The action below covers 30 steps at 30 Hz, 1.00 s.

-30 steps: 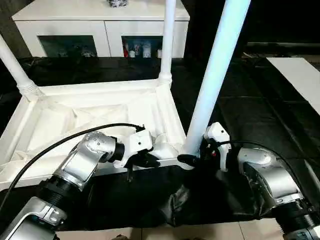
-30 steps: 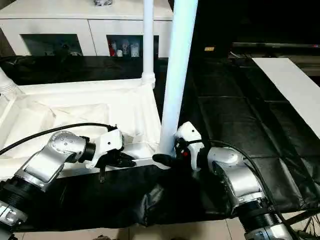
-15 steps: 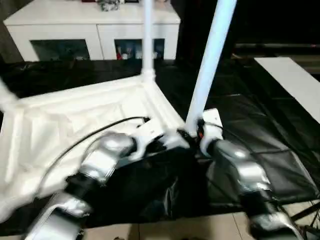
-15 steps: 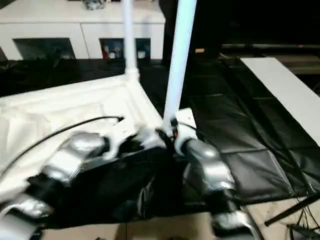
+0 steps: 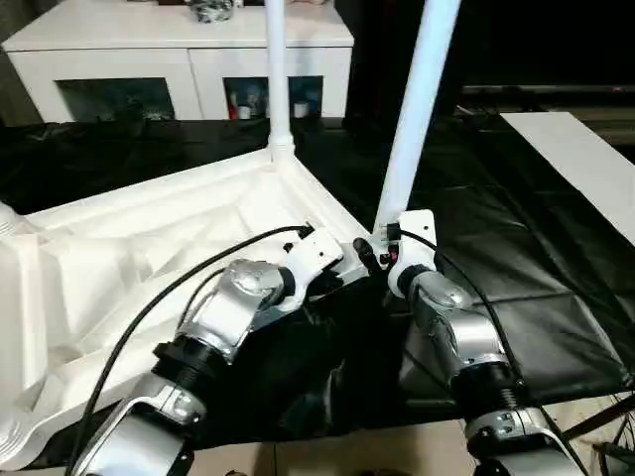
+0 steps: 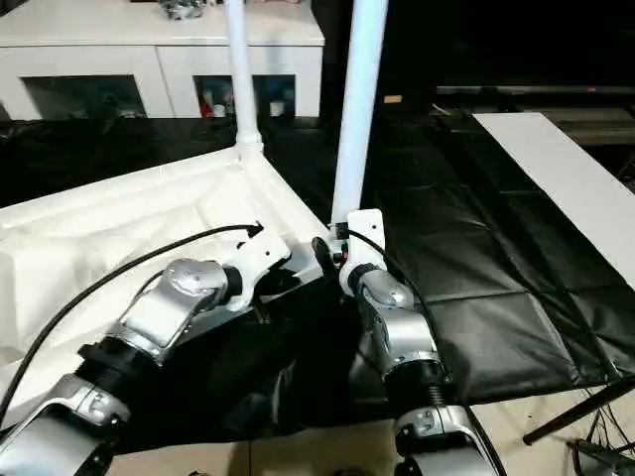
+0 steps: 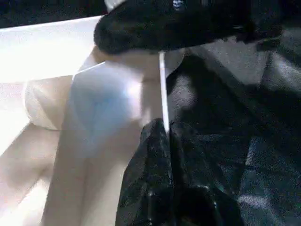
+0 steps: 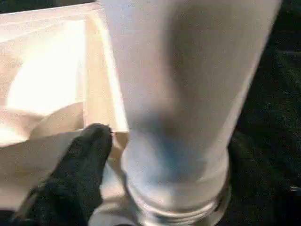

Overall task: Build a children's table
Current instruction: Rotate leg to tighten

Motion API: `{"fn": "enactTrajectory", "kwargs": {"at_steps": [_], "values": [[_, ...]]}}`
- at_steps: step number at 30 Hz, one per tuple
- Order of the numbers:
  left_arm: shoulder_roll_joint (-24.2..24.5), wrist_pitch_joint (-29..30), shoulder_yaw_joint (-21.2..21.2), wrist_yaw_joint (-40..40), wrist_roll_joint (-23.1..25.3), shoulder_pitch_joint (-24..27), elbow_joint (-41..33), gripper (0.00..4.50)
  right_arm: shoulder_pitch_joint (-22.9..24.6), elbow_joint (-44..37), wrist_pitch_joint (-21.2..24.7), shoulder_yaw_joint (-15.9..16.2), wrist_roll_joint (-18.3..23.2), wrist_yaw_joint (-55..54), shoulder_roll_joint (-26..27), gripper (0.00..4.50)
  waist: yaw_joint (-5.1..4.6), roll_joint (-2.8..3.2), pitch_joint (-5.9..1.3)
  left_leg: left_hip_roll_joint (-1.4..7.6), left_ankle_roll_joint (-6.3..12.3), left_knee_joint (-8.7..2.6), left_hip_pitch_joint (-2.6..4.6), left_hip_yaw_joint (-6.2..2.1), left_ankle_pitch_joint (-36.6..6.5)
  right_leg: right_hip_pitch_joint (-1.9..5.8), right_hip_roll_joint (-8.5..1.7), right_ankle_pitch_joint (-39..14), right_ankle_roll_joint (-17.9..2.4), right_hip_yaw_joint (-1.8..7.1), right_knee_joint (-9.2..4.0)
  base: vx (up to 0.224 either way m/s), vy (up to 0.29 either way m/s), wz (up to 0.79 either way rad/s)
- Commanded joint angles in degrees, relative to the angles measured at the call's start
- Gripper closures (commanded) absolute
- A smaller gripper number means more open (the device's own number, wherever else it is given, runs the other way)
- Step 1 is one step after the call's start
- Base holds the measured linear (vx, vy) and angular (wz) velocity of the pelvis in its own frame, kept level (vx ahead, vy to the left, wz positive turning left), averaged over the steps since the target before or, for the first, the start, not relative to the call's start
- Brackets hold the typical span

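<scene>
While the upturned tabletop [image 5: 149,248] lies on black sheeting [image 5: 516,278], two legs stand in its far [image 5: 276,69] and near [image 5: 417,109] corner sockets; both grippers meet at the near one. Left wrist view: left gripper [image 7: 164,141], fingers pressed together, tips at the tabletop's edge. Right wrist view: right gripper spread, one finger [image 8: 80,174] beside the near leg's base, apparently not clamping it.

Bright indoor light, sharp head views, blurry wrist views
</scene>
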Motion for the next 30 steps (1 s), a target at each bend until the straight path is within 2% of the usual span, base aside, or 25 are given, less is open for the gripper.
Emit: {"fn": "enactTrajectory", "kwargs": {"at_steps": [1,2,4,6,7,8,9,10,11,12,13,15,16,17,18,19,23,24,30], "values": [[2.7,-0.6,-1.4,-4.2,0.1,1.7,-1.0,4.5,0.4,-4.7,-0.4,2.4,0.7,6.0,-2.1,0.58,0.42,0.01,-3.49,2.66,0.63,-5.09,0.07,-1.52,-20.4,2.4,-3.16,-22.9,-8.4,2.19,-4.37,0.0,0.0,0.0],[3.3,-0.3,-1.4,-5.0,-0.1,2.0,-1.4,4.5,0.8,-5.3,-0.2,2.7,0.9,7.7,-3.1,0.58,0.4,-0.02,-3.65,2.75,1.07,-5.03,0.03,-1.38,-18.7,2.5,-3.09,-19.9,-9.5,2.26,-3.91,0.0,0.0,0.0],[5.0,-1.0,-1.9,-7.0,-0.4,2.6,-2.2,4.5,2.1,-7.1,-0.3,4.0,1.0,12.7,-6.0,0.58,0.6,0.17,-3.61,2.79,1.61,-4.74,0.55,-1.0,-17.8,2.19,-3.03,-17.6,-11.1,2.48,-3.76,0.0,0.0,0.0],[7.3,-1.9,-2.6,-11.7,-1.6,3.6,-3.4,4.5,4.0,-9.6,-0.9,5.9,1.6,20.4,-10.4,0.58,1.04,0.29,-3.74,2.85,2.3,-4.69,0.57,-0.92,-16.0,2.58,-2.93,-14.5,-12.2,2.43,-3.46,0.0,0.0,0.0],[7.4,-2.0,-2.7,-11.9,-1.7,3.6,-3.5,4.5,4.0,-9.7,-0.9,6.0,1.6,20.7,-10.6,0.58,1.03,0.26,-3.66,2.91,2.56,-4.65,0.52,-0.81,-15.4,2.55,-2.94,-13.6,-12.5,2.55,-3.4,0.054,-0.01,0.04],[10.2,-2.3,-3.8,-18.1,-3.4,4.9,-5.5,4.5,6.2,-12.4,-1.3,7.3,3.4,29.1,-15.1,0.58,1.39,0.3,-3.95,2.96,3.28,-4.48,0.54,-0.83,-13.0,3.02,-2.88,-9.6,-13.8,2.48,-2.82,0.054,-0.01,0.04],[11.4,-3.1,-4.2,-21.2,-4.5,5.3,-6.4,4.5,7.0,-13.5,-1.5,8.1,4.0,32.8,-17.4,0.58,1.71,0.3,-4.02,3.04,3.73,-4.35,0.5,-0.86,-11.8,3.21,-2.9,-7.8,-14.1,2.5,-2.53,0.054,-0.002,0.01],[11.7,-3.0,-4.2,-22.0,-4.8,5.4,-6.7,4.5,7.3,-13.9,-1.5,8.4,4.2,34.0,-18.1,0.58,1.9,0.3,-3.91,3.09,4.73,-4.34,0.48,-0.72,-10.1,3.19,-2.79,-4.9,-15.1,2.58,-2.22,0.0,0.0,0.0],[12.2,-2.9,-4.3,-23.2,-5.2,5.5,-7.2,4.5,7.8,-14.6,-1.5,8.9,4.5,35.7,-19.2,0.58,2.02,0.41,-3.97,3.04,5.32,-4.18,0.8,-0.52,-9.4,2.95,-2.68,-3.2,-16.3,2.55,-2.04,0.0,0.0,0.0],[12.9,-2.9,-4.7,-24.4,-5.4,5.6,-7.5,4.5,8.1,-15.2,-1.6,9.5,4.7,37.2,-20.2,0.58,2.06,0.33,-3.92,3.05,5.42,-4.16,0.76,-0.52,-9.5,2.97,-2.72,-3.2,-16.6,2.55,-2.02,0.0,0.0,0.0],[13.4,-2.5,-5.0,-25.1,-5.4,5.6,-7.9,4.5,8.2,-15.5,-1.3,9.9,4.8,38.8,-20.9,0.58,2.16,0.11,-3.65,3.14,4.95,-4.41,0.71,-0.6,-11.1,3.12,-2.95,-6.8,-16.4,2.53,-2.31,0.0,0.0,0.0],[13.5,-2.3,-5.0,-25.1,-5.3,5.6,-8.0,4.5,8.2,-15.5,-1.2,10.1,4.8,39.4,-21.1,0.58,2.23,0.2,-3.53,3.21,4.11,-4.54,0.92,-0.61,-12.9,2.97,-3.02,-10.0,-15.8,2.58,-2.62,0.0,0.0,0.0],[13.5,-2.2,-4.8,-24.9,-5.4,5.6,-8.0,4.5,8.1,-15.2,-1.4,10.2,4.4,39.3,-21.2,0.58,2.24,0.15,-3.19,3.24,2.51,-4.77,1.26,-0.6,-16.1,2.63,-3.01,-15.3,-14.7,2.66,-3.18,0.0,0.0,0.0],[13.6,-2.2,-4.8,-24.8,-5.3,5.5,-8.0,4.5,8.0,-15.0,-1.4,10.3,4.3,39.3,-21.1,0.58,2.24,0.15,-3.19,3.24,2.51,-4.77,1.26,-0.6,-16.1,2.63,-3.01,-15.3,-14.7,2.66,-3.18,0.0,0.0,0.0],[13.7,-2.3,-4.8,-24.8,-5.3,5.5,-8.2,4.5,7.9,-14.9,-1.5,10.3,4.4,39.5,-21.1,0.58,2.19,-0.04,-3.22,3.23,1.66,-4.84,1.35,-0.66,-17.3,2.59,-3.02,-17.5,-13.9,2.68,-3.37,0.0,0.0,0.0],[14.0,-2.2,-4.8,-25.2,-5.6,5.6,-8.4,4.5,7.8,-14.9,-1.3,10.5,4.7,40.1,-21.3,0.86,2.19,0.04,-3.25,3.22,1.23,-4.88,1.35,-0.72,-17.8,2.55,-3.03,-18.4,-13.3,2.71,-3.43,0.0,0.0,0.0],[14.1,-2.2,-4.7,-25.5,-5.7,5.7,-8.5,4.5,7.8,-14.9,-0.4,10.5,5.5,41.3,-21.2,1.07,2.09,-0.14,-3.29,3.17,1.09,-4.92,1.1,-0.82,-17.4,2.63,-3.07,-18.9,-12.3,2.73,-3.49,0.0,0.0,0.0],[14.1,-2.1,-4.6,-25.6,-5.7,5.7,-8.5,4.5,7.8,-14.9,-0.4,10.8,5.1,41.9,-21.4,1.27,2.15,-0.04,-3.38,3.16,1.24,-4.85,1.07,-0.81,-16.6,2.64,-3.1,-17.9,-12.5,2.76,-3.37,0.0,0.0,0.0],[14.1,-1.7,-4.6,-25.8,-6.0,5.7,-8.6,4.5,8.2,-14.6,-0.2,11.0,4.7,41.9,-21.5,1.71,2.25,0.0,-3.58,3.11,2.27,-4.63,0.9,-0.69,-13.7,2.88,-3.03,-13.9,-13.7,2.71,-2.91,0.0,0.0,0.0]]}}
